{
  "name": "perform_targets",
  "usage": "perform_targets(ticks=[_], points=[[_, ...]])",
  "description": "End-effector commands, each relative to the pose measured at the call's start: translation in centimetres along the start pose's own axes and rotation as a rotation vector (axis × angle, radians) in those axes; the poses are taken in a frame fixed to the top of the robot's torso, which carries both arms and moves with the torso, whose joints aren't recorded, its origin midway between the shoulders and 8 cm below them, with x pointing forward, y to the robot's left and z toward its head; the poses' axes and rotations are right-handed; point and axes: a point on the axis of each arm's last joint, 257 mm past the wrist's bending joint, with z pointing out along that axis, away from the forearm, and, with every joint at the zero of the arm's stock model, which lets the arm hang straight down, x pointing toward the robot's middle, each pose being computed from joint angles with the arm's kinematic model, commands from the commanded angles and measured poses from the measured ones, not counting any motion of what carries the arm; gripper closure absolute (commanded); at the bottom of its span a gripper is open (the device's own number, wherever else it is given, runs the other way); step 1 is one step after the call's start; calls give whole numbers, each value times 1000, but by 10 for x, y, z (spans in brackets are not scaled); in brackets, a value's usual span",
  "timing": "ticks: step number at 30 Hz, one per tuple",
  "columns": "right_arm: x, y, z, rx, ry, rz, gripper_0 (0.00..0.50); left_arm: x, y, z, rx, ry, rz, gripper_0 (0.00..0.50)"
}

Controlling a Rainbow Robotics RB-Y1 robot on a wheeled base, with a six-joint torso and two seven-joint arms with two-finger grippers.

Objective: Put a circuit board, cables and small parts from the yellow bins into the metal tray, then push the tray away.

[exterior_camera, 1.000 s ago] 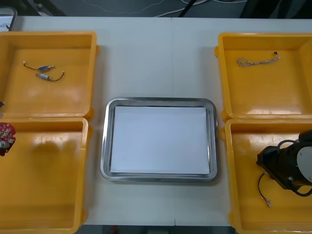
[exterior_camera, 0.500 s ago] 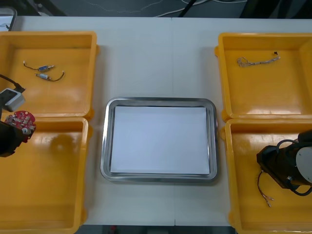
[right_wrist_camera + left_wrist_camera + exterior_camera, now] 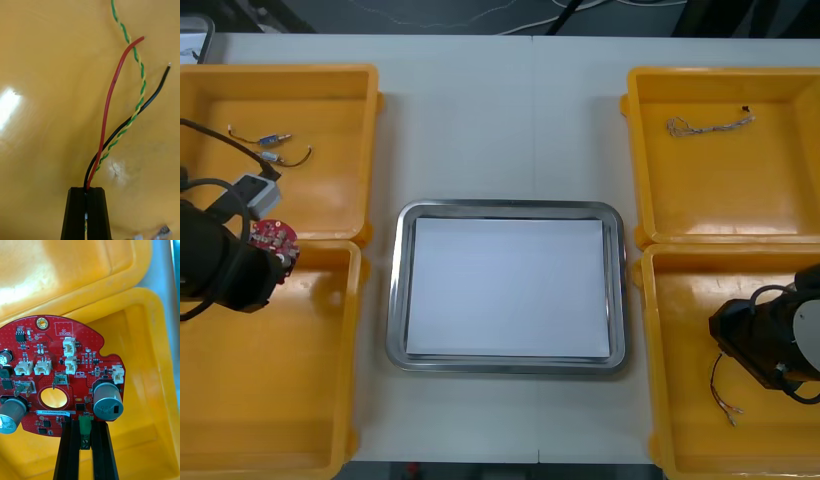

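Left jaws: closed on the circuit board (image 3: pixel 63 367); my left gripper (image 3: pixel 84 433) pinches its rim at a green connector.
Right jaws: pressed nearly together on the cables (image 3: pixel 108 101), a red, a black and a green-and-yellow twisted strand rising from my right gripper (image 3: pixel 87 193).
Change, left: over the last second the circuit board (image 3: pixel 273 238) has travelled inward from the table's left edge. It is now held above the wall between the two left yellow bins (image 3: pixel 270 380), with my left gripper (image 3: pixel 265 258) just behind it.
Change, right: the open jaws have shut on the cables. My right gripper (image 3: pixel 730 345) stays over the near right bin (image 3: pixel 680 400), with the cables (image 3: pixel 720 390) trailing below it (clear of the floor or dragging: cannot tell).
Metal tray (image 3: pixel 393 300): between the bins, white inside, nothing in it yet.
Meaning: both picks look finished. My judgement is that the carry has begun and the board will reach the tray first.
Outstanding: small metal parts (image 3: pixel 270 148) in the far left bin (image 3: pixel 330 205), a twisted cable (image 3: pixel 710 125) in the far right bin (image 3: pixel 720 200), then the push.
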Motion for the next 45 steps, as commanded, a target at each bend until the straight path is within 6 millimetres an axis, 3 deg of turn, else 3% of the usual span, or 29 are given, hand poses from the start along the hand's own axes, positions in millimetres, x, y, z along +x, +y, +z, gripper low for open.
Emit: perform_targets(ticks=[1, 12, 24, 36, 45], points=[[-7, 6, -24, -4, -36, -80, 500, -20, -23, -6, -12, -48, -126, 500], [-13, 12, -70, -62, -15, -172, 500, -33, -62, -5, 13, -76, -165, 500], [-31, -1, -113, -47, -37, -457, 500, -47, -100, 5, 32, -117, -144, 500], [-37, 34, -139, -96, -140, -860, 500, -52, -137, 8, 70, -118, -160, 500], [-19, 55, -146, -175, -114, -1034, 500, -55, -167, 11, 101, -121, -163, 500]])
